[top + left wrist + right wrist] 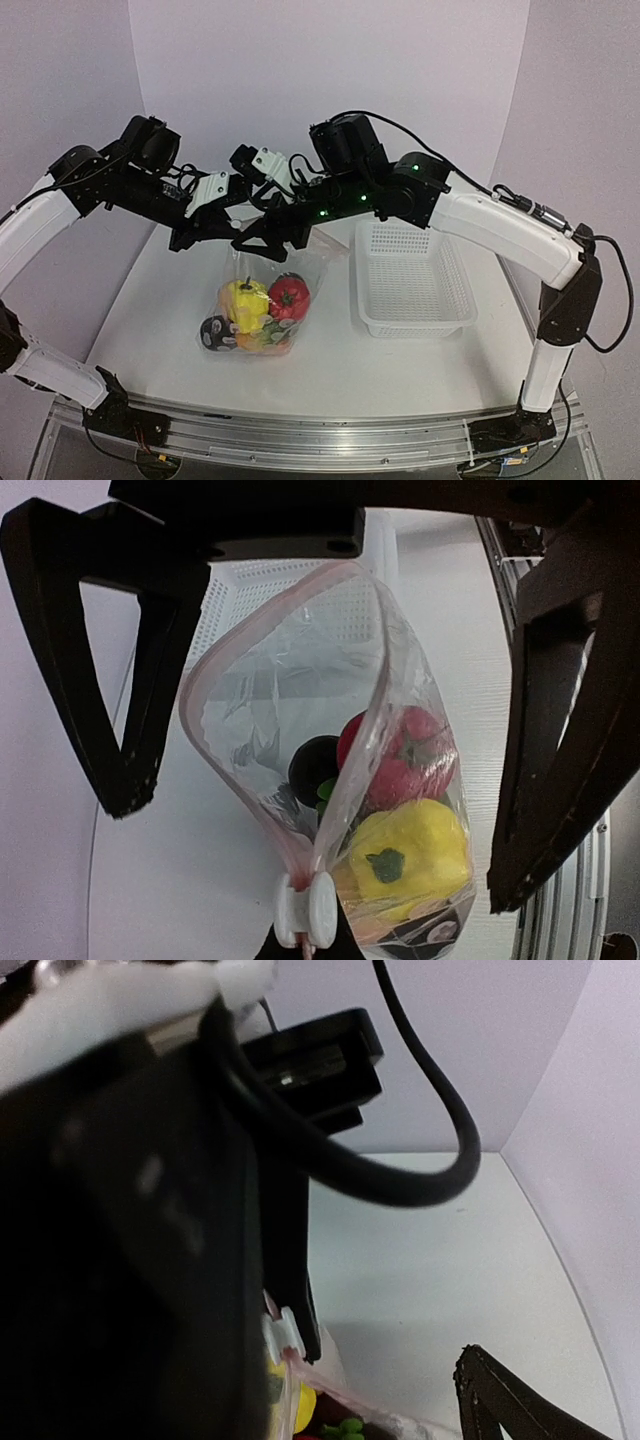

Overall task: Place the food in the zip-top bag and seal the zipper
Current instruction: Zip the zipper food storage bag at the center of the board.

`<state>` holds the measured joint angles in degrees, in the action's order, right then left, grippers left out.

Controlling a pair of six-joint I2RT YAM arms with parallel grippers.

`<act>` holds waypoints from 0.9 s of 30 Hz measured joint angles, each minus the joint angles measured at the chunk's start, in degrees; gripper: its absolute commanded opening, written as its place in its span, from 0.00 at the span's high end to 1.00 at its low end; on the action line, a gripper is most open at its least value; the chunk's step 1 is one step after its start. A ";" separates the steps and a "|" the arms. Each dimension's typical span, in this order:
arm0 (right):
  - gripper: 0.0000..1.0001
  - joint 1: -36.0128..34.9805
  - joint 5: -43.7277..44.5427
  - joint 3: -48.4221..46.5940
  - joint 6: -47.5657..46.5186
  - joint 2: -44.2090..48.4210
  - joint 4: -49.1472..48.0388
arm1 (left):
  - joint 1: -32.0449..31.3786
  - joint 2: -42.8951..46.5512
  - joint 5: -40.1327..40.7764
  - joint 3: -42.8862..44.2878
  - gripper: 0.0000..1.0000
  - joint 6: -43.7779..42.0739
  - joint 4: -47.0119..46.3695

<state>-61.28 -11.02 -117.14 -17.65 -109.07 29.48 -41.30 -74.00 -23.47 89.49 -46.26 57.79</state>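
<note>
Left gripper (310, 852) shut, at the slider of the clear plastic zip-top bag (262, 300) on the table. Yellow toy pepper (410, 855) and red toy fruit (405, 760) inside, pink-edged zipper (215, 665) gaping. Right gripper (268, 238) at the bag's top, open. White perforated basket (412, 300) just right.

Open table (150, 320) left of the zip-top bag (262, 305); white basket (415, 325) flanks its right

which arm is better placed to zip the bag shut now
Left, probably. Its finger sits right beside the white slider at the zipper's end, while the right gripper hangs open astride the bag's gaping mouth.
</note>
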 measured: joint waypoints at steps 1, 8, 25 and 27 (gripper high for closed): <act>0.15 -0.16 -0.97 0.00 -0.30 -0.15 -0.82 | 0.00 0.32 -0.62 0.00 1.00 -0.58 0.29; 0.47 0.11 -9.38 2.02 -1.42 -1.20 -5.06 | 0.22 2.38 -2.18 -1.82 1.00 -2.94 1.30; 1.00 1.53 -9.21 13.88 3.93 -0.10 -13.19 | -0.23 4.82 -6.50 -4.78 1.00 1.27 -1.83; 1.00 1.42 -9.37 13.96 4.06 -0.06 -13.65 | -0.17 4.82 -6.40 -4.91 1.00 1.14 -2.24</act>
<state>-59.86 -20.39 -103.18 -13.59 -109.13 15.84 -41.47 -69.19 -29.87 84.58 -45.11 55.55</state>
